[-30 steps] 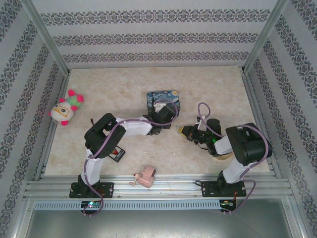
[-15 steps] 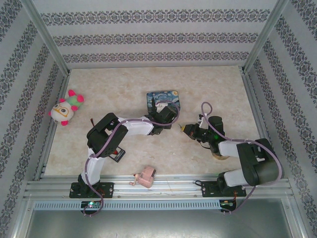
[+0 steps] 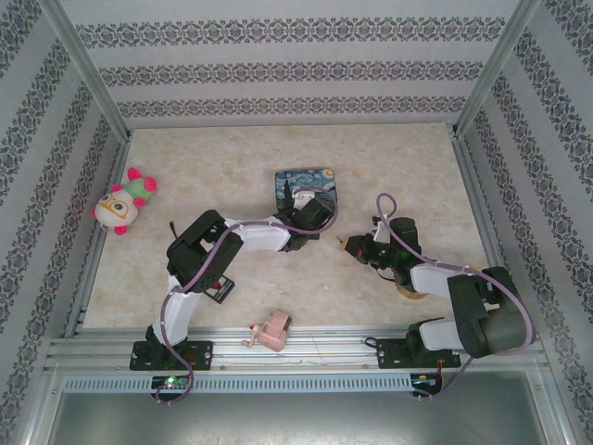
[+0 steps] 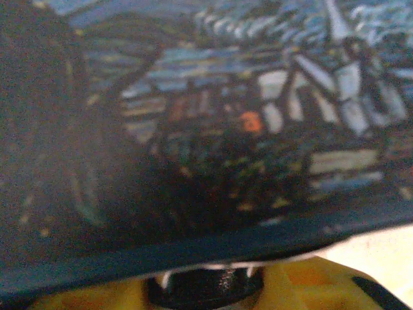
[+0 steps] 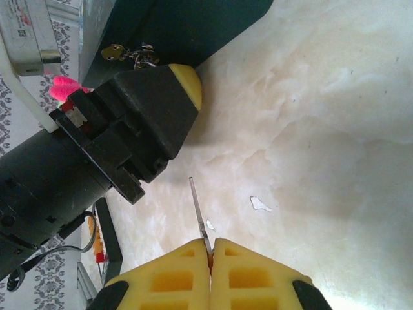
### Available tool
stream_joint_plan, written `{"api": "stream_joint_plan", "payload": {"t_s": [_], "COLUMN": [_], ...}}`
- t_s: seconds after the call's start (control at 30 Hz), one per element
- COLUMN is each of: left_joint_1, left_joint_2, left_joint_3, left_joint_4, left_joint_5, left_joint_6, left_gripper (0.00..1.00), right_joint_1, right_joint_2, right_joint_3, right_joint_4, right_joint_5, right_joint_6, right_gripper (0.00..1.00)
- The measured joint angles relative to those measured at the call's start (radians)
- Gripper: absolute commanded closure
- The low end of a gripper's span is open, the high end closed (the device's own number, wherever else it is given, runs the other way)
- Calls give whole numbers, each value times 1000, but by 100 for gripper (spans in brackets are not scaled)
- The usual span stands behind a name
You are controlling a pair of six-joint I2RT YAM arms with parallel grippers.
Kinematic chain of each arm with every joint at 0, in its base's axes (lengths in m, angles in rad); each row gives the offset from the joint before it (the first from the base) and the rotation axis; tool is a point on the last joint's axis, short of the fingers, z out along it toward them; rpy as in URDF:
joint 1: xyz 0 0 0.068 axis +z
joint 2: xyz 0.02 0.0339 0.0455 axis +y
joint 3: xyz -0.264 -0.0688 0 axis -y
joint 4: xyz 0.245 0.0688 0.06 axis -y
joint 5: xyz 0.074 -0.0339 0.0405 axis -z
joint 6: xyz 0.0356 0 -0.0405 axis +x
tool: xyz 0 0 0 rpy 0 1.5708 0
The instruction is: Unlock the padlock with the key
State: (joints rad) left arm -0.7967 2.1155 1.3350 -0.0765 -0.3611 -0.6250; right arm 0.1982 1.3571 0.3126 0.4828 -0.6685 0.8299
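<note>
A small dark padlock (image 4: 206, 289) sits between the yellow fingers of my left gripper (image 4: 206, 283), which press on it from both sides. It is blurred, and thin pale metal shows at its two top corners. My left gripper (image 3: 313, 230) hangs at the near edge of the blue painted tin (image 3: 306, 185). My right gripper (image 5: 211, 244) is shut on the key (image 5: 197, 205), whose thin blade sticks out toward the left gripper's black body (image 5: 139, 123). From above, my right gripper (image 3: 349, 244) is a short way right of the left one, with a gap between them.
A small brassy piece (image 5: 113, 51) on a wire ring (image 5: 146, 57) hangs by the tin's edge (image 5: 193, 26). A plush toy (image 3: 123, 204) lies at the far left and a pink gadget (image 3: 269, 332) at the front edge. White flecks (image 5: 259, 204) dot the marble table.
My left jaws have closed in on the padlock. The right arm's elbow has swung right and down, and its gripper with the key has stayed close to the left gripper.
</note>
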Motion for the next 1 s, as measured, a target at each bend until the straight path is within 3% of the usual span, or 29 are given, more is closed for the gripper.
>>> {"api": "stream_joint_plan", "payload": {"t_s": [0.27,0.53,0.77,1.0], "left_joint_1": [0,18,27,39], "left_joint_2": [2,-21,-65,-83], "left_joint_3": [7,-15,-79,-147], "left_joint_4": [1,33,103,227], "left_joint_5": [17,125,304,395], "left_joint_6": [17,-15,-172,-337], "left_gripper": [84,87,89,89], "right_joint_1": [1,35,88,114], "right_joint_2": [0,2,80,167], "right_joint_3": [0,0,-3,-17], "right_joint_4": [-8,-7,58,160], "right_joint_5": [13,57,102,156], "right_joint_6": [-34,-98,-108,-108], "right_gripper": [100,100,100,100]}}
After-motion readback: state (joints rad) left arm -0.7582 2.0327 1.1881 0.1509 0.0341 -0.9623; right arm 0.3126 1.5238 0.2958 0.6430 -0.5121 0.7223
